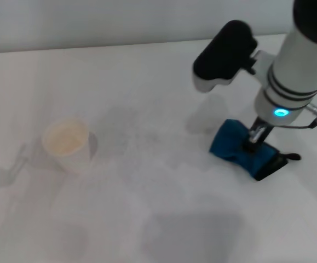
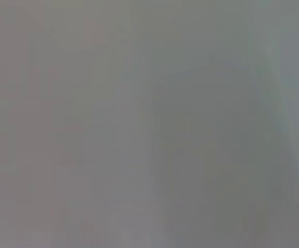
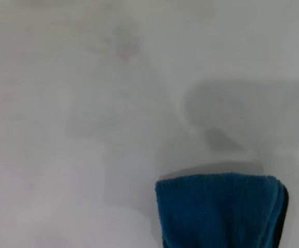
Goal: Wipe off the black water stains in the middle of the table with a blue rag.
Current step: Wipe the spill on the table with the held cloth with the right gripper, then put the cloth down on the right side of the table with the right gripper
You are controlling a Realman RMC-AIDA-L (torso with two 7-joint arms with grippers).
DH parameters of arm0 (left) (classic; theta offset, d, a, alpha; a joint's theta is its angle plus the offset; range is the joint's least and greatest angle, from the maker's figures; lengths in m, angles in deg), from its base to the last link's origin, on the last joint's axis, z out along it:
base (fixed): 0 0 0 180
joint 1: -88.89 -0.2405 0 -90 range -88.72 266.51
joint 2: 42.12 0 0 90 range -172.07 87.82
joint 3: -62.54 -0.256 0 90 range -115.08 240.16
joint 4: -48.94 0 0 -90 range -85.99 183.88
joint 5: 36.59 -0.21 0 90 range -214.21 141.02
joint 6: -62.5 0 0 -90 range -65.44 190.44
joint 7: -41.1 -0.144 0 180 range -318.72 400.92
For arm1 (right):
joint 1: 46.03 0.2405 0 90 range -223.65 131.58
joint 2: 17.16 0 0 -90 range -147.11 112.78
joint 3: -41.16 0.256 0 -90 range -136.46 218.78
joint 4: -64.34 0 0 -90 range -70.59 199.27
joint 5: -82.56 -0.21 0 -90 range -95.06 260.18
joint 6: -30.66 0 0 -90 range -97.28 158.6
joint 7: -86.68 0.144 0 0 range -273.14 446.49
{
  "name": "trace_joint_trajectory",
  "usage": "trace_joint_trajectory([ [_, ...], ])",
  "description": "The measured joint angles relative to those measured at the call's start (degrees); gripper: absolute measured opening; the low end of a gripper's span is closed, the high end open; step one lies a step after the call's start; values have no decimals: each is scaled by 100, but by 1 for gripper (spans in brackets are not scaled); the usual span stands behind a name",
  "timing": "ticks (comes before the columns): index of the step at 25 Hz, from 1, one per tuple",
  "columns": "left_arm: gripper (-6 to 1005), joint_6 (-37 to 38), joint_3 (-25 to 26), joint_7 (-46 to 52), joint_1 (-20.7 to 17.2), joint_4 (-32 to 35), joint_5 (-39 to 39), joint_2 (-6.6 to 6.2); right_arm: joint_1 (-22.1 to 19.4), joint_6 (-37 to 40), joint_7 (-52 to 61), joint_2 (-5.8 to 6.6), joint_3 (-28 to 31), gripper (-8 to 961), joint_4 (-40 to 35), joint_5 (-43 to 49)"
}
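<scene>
From the head camera, the right arm reaches down from the upper right, its pincer (image 1: 255, 137) pinching the folded bright blue rag with black edging (image 1: 240, 147), which rests on the plain white smooth bench (image 1: 158, 82); the cloth's long axis slants from the pincer's left down to its right. A faint dark stain is discernible. A white paper cup (image 1: 67, 144) stands well left. The left wrist camera shows only featureless grey. The right wrist camera shows the rag's (image 3: 219, 209) edge, partly cut off.

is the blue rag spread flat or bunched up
Bunched up: the rag sits rumpled on the table with the right gripper on it, black underside showing.
</scene>
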State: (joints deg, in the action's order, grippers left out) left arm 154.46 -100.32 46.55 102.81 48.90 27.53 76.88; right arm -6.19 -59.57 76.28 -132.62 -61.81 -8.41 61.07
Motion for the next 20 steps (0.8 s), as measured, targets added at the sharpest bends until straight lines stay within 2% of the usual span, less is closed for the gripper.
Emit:
trace_joint_trajectory([
  [8,876,-4,0,0,49,13,16,0,-106,31,-412,7,709,150,469,440],
  [14,876,-4,0,0,92,14,23,0,-134,147,-434,34,741,158,517,491],
  [20,877,-3,0,0,109,21,23,0,-155,250,-471,11,829,166,592,789],
])
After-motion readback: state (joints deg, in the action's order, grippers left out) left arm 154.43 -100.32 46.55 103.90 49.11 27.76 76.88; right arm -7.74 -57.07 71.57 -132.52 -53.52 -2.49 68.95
